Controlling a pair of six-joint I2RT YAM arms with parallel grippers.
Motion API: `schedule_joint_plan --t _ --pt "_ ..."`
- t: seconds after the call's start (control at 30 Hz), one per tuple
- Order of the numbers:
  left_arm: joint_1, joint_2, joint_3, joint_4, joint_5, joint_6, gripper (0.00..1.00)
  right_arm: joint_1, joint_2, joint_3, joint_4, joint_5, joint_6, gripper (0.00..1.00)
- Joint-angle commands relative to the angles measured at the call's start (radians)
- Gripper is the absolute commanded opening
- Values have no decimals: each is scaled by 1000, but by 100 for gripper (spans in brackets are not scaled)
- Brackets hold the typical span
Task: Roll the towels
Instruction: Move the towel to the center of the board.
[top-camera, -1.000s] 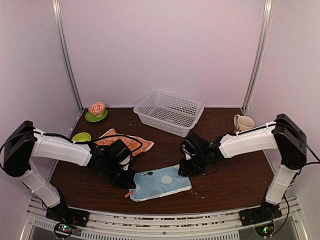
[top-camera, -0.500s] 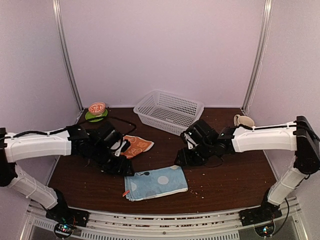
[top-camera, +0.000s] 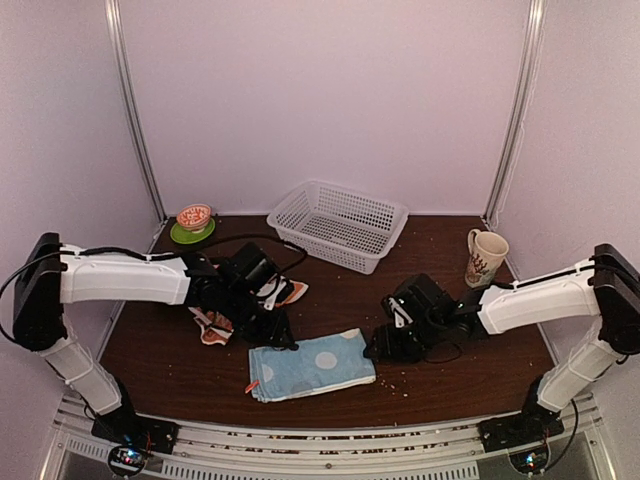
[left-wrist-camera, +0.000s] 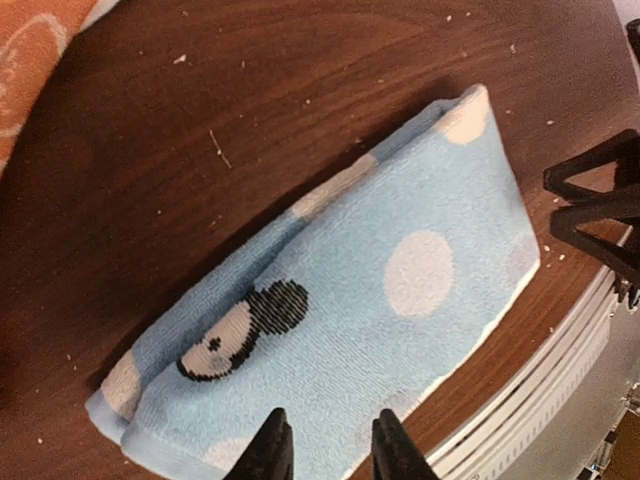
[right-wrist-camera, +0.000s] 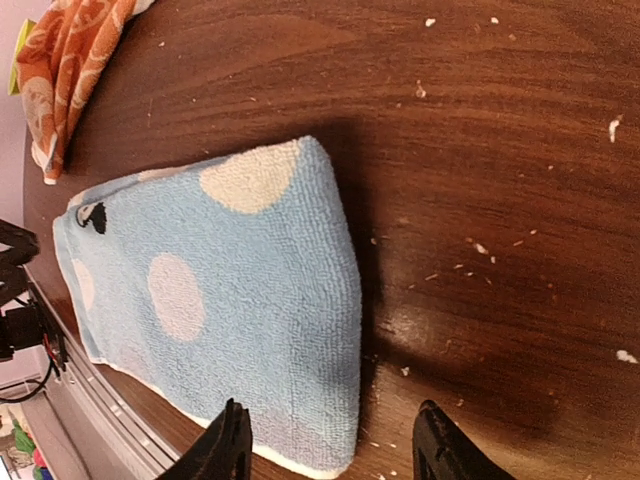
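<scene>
The light blue towel (top-camera: 312, 365) lies folded flat near the table's front edge, with pale dots and a black-and-white cartoon face (left-wrist-camera: 240, 330). My left gripper (top-camera: 277, 338) is open and empty just above the towel's left part (left-wrist-camera: 330, 452). My right gripper (top-camera: 379, 347) is partly open and empty, its jaws either side of the towel's right edge (right-wrist-camera: 335, 450). The orange-red towel (top-camera: 214, 326) lies bunched under my left arm, with a corner showing (top-camera: 287, 292). It also shows in the left wrist view (left-wrist-camera: 30, 50) and in the right wrist view (right-wrist-camera: 65, 60).
A white plastic basket (top-camera: 340, 225) stands at the back centre. A patterned mug (top-camera: 486, 256) stands at the back right. A small bowl on a green saucer (top-camera: 193, 222) sits at the back left. Crumbs dot the dark wooden table (top-camera: 470, 375).
The blue towel still lies folded and the same size as a second ago. Both grippers pulled back, then returned to its edges. The orange towel has stayed in place under my left arm.
</scene>
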Motion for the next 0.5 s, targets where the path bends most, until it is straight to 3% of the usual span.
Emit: schedule_joint_plan --t 0.0,0.17,0.47 --pt "-3 57 20 108 13 26 27 1 5 -41 174 -58 117 56" --pt "-2 121 -24 104 -28 21 20 -6 77 -57 272 -92 201 55" --pt "-1 176 -74 114 -92 13 16 -19 123 -79 229 -71 207 49"
